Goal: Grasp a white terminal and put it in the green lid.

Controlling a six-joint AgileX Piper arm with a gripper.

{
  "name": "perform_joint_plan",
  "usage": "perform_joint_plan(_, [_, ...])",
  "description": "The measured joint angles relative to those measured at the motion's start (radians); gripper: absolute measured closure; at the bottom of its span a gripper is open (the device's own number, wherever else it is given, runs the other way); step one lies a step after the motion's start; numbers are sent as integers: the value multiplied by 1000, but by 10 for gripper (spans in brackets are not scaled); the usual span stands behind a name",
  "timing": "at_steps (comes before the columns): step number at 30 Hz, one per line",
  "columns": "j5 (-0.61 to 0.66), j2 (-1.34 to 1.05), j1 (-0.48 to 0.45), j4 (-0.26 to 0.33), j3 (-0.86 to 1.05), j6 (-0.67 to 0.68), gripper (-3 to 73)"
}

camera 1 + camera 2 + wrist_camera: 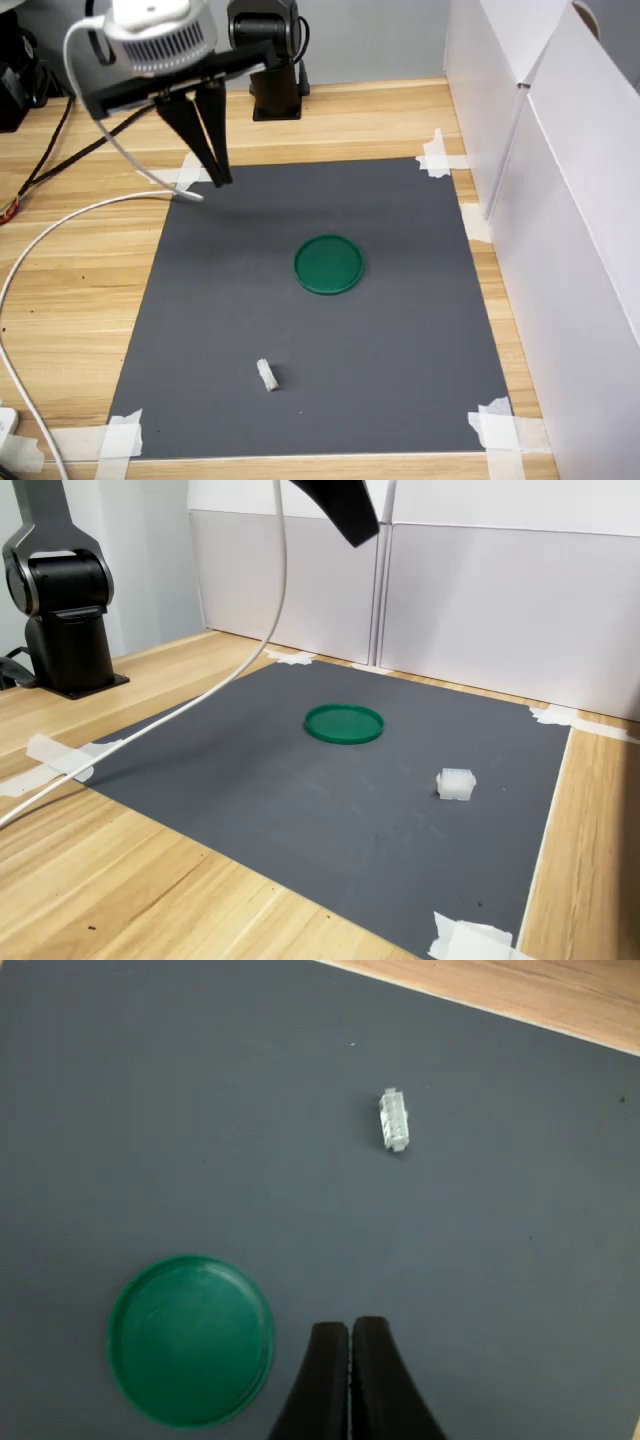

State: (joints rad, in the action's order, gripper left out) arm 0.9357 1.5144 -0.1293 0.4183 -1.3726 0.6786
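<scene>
A: Where was the terminal [267, 375] seen?

B: It was seen lying on the grey mat [400, 340], at about seven o'clock from the lid [328, 264] in the first exterior view, well apart from it. Nothing was seen inside the lid.

A: And the end effector [213, 170]?

B: It was held above the mat's far corner, at about ten o'clock from the lid in the first exterior view. In the wrist view its fingers [322, 1380] were pressed together, closed on nothing.

A: What else was noted?

B: The mat was taped to the desk [80, 290] at its corners. A white cable [60, 235] was trailed across the desk.
</scene>
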Motion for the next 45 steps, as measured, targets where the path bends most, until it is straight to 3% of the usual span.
perform_joint_plan(7, [93,146,0,-37,-153,47,707])
perform_joint_plan(11, [136,213,0,-64,-208,106,657])
perform_joint_plan(14, [150,247,2,-95,-231,124,556])
perform_joint_plan(20, [129,290,64,-213,-240,126,238])
perform_joint_plan(23, [103,293,91,-201,-240,128,109])
perform_joint_plan(26, [93,293,101,-154,-241,152,31])
perform_joint_plan(31, [99,322,102,-85,-269,223,8])
perform_joint_plan(45, [110,492,103,-112,-394,214,16])
